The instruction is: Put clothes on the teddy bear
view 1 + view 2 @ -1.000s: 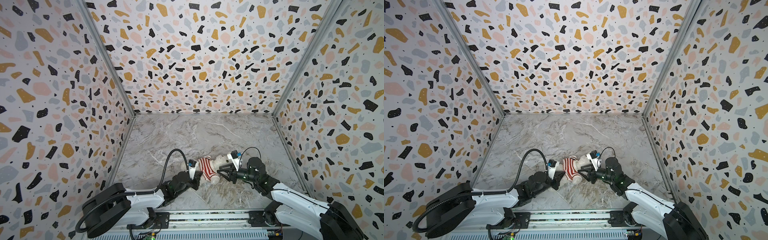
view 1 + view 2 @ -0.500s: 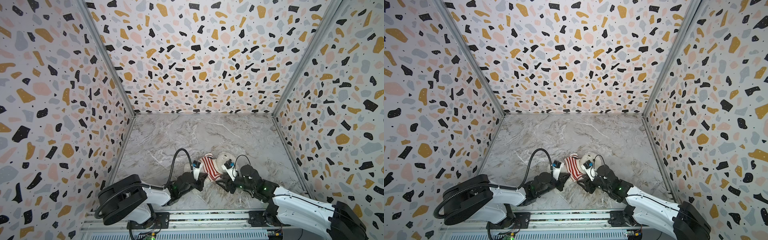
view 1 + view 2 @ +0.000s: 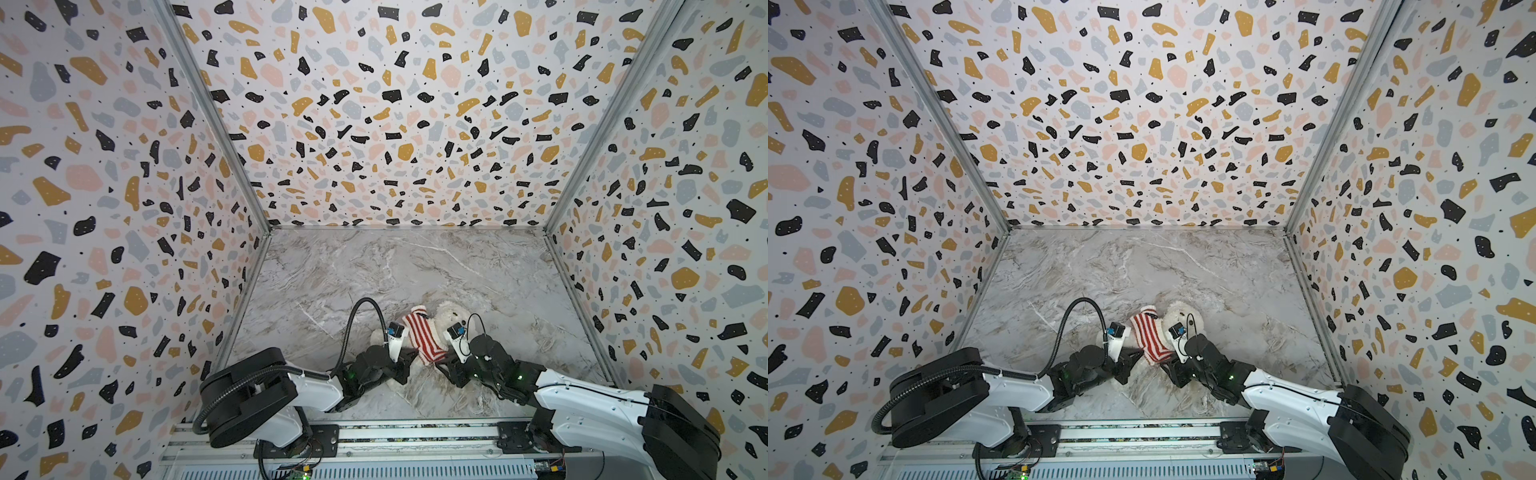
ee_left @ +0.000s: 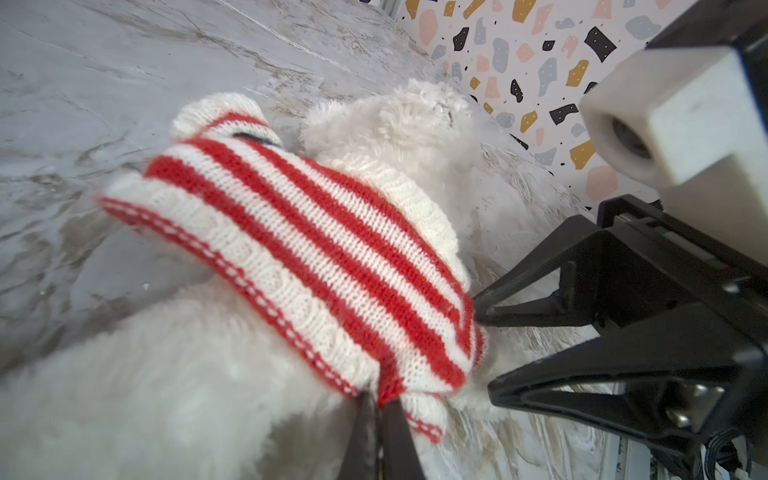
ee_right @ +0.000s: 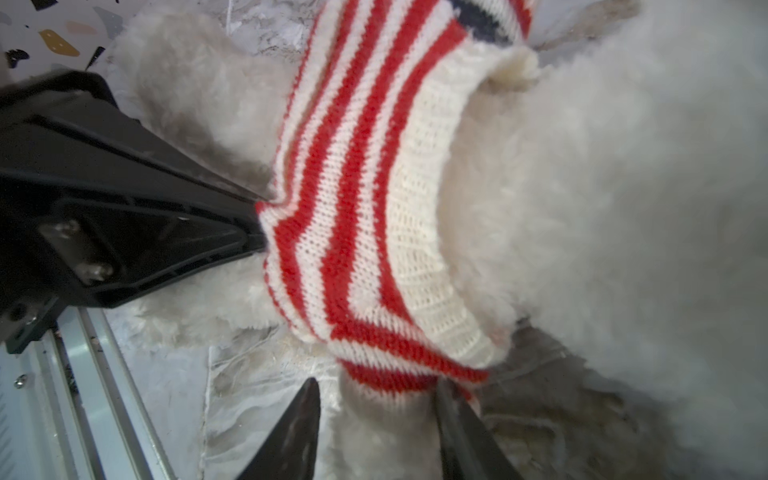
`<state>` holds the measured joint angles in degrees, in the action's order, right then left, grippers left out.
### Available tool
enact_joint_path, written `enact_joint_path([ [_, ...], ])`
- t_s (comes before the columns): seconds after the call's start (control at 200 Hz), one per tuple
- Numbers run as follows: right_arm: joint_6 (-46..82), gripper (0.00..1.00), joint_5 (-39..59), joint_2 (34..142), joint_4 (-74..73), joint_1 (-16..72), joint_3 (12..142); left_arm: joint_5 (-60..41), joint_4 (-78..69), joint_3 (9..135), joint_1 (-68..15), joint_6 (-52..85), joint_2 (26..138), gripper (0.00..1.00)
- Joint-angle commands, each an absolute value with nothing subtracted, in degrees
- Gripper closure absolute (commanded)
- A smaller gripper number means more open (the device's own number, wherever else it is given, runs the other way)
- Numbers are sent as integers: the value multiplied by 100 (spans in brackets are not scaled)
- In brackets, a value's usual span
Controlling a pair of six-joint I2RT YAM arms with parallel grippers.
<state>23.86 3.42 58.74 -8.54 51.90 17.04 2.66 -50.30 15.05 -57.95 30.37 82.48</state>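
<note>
While the teddy bear (image 3: 451, 311) lay on the marble tabletop (image 3: 374, 266) near the front edge, right between both arms, most of the dressing looked done. The striped sweater (image 3: 424, 337) was over its head, cream collar round the neck, body covered to about the middle. Left gripper (image 4: 376, 401): fingers pressed together, pinching the hem on the near side! Right gripper (image 5: 376, 384): jaws apart, straddling the near sleeve, where white fur poked out of the cuff, so that arm seemed through. The far sleeve (image 3: 418, 310) stuck up with no paw showing, and whether it was filled I couldn't tell. Left to do, by my reckoning: tug the hem down and settle that far sleeve.
</note>
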Motion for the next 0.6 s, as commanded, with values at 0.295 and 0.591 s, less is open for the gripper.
enact_joint_path([
  [0.295, 2839, 54, -306, 5321, -586, 5322, 1413, 246, -5278, 1608, -5821, 3006, 8328, 100],
  [0.591, 2823, 78, -214, 5561, -677, 5319, 1443, 378, -5259, 1538, -5814, 3041, 8219, 100],
])
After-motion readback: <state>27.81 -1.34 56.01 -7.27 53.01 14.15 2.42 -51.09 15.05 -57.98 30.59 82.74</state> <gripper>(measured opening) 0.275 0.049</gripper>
